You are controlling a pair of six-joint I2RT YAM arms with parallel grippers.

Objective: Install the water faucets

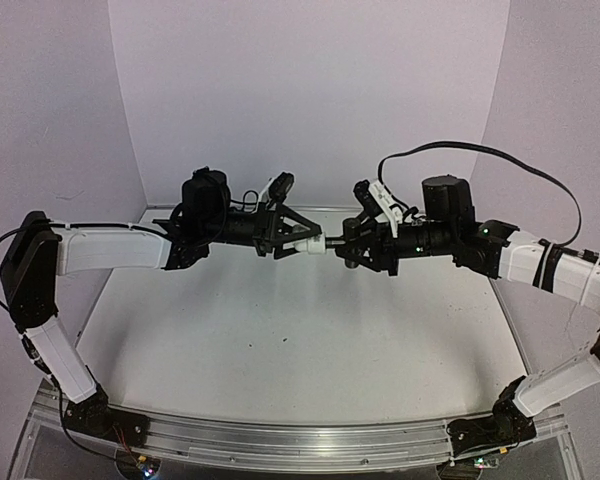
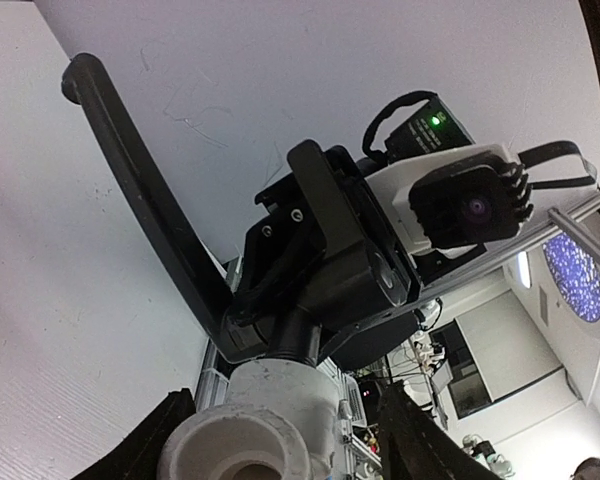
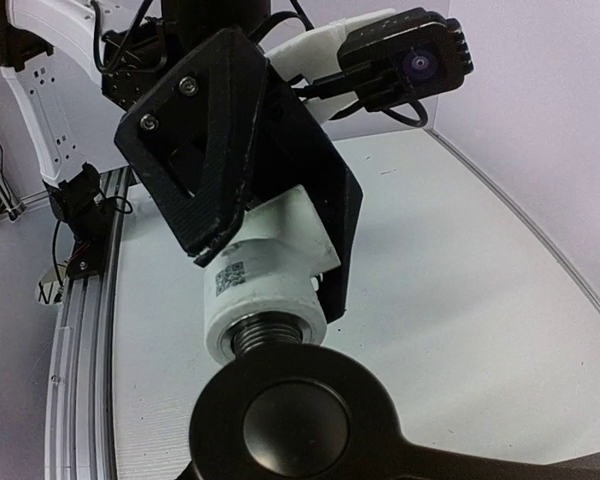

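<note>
Both arms meet in mid-air above the table. The white fitting (image 1: 308, 243) is a blocky plastic elbow with a printed code label (image 3: 265, 285). My left gripper (image 1: 296, 243) is shut on it, one finger on each side of its body. In the left wrist view its open socket end (image 2: 255, 435) faces the camera. The black faucet (image 1: 336, 245) has a threaded stem (image 3: 275, 335) set into the fitting's mouth, a round head (image 3: 295, 425) and a long thin spout (image 2: 140, 190). My right gripper (image 1: 352, 246) is shut on the faucet.
The white table (image 1: 280, 340) lies well below both grippers, with white walls on three sides. An aluminium rail (image 1: 280, 440) runs along the near edge between the arm bases. A black cable (image 1: 500, 160) loops above the right arm.
</note>
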